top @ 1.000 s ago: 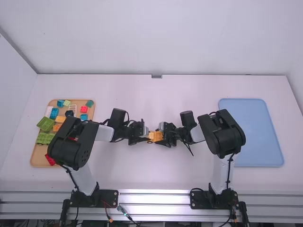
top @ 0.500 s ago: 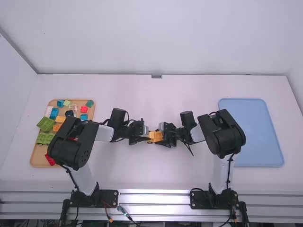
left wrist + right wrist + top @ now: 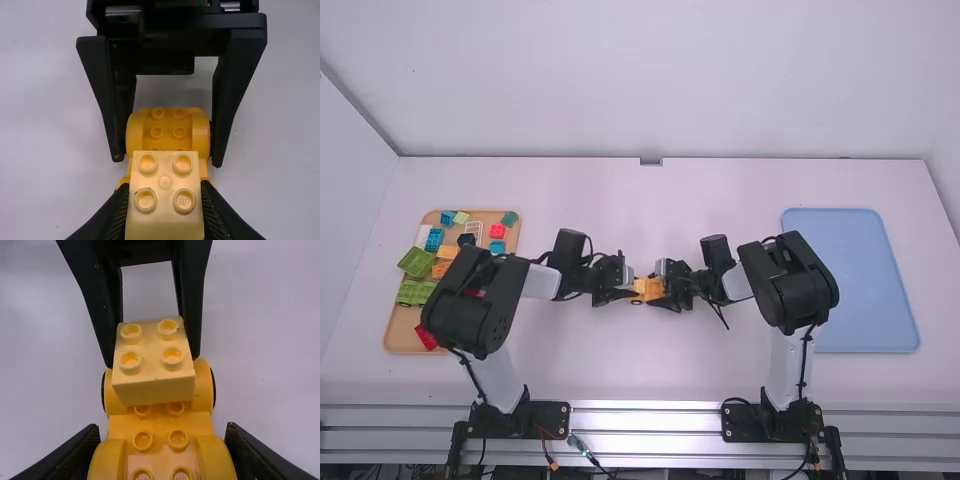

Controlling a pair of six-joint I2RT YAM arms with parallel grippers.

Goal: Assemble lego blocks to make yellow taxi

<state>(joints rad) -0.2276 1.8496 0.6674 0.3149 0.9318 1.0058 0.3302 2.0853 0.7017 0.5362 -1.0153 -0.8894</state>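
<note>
In the high view my left gripper [image 3: 627, 287] and right gripper [image 3: 670, 288] face each other at mid-table, with the yellow car base [image 3: 650, 289] between them. The left wrist view has my left gripper [image 3: 165, 212] shut on a pale yellow two-by-two brick [image 3: 165, 181]. That brick [image 3: 152, 382] overlaps one end of the car base [image 3: 159, 424], studs up, in the right wrist view; whether it is pressed down fully I cannot tell. Wheels flank that end. My right gripper [image 3: 162, 455] is part open at the car base's other end, around its rounded fenders.
At the left, a wooden tray [image 3: 403, 335] holds several loose green, blue, red and orange blocks, partly under the left arm. A light blue tray [image 3: 850, 280] lies to the right, beside the right arm. White table [image 3: 650, 220] surface extends beyond the grippers.
</note>
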